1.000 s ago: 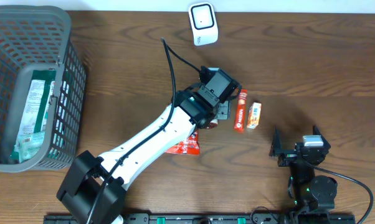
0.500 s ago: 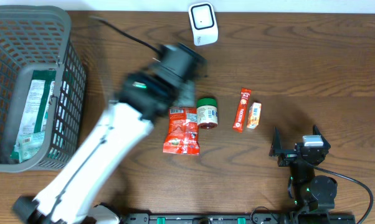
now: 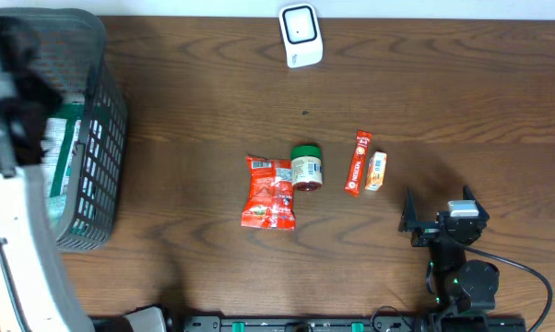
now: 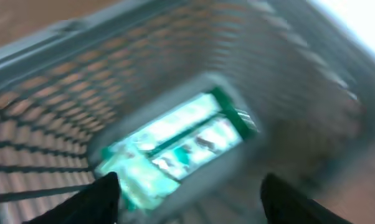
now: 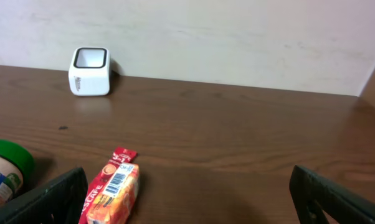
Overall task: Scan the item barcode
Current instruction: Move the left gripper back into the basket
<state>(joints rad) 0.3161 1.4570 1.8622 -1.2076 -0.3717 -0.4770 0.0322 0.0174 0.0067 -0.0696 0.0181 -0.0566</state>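
Over the dark wooden table's left-of-frame end, my left gripper is hovering spread and empty above the grey plastic mesh basket, risking snagging its wall if dipping off-centre.

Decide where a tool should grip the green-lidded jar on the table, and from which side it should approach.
Probably the labelled body of the jar, from straight above, closing across its width. It seems to lie on its side, green lid toward the scanner; the red pouch crowds its left flank.
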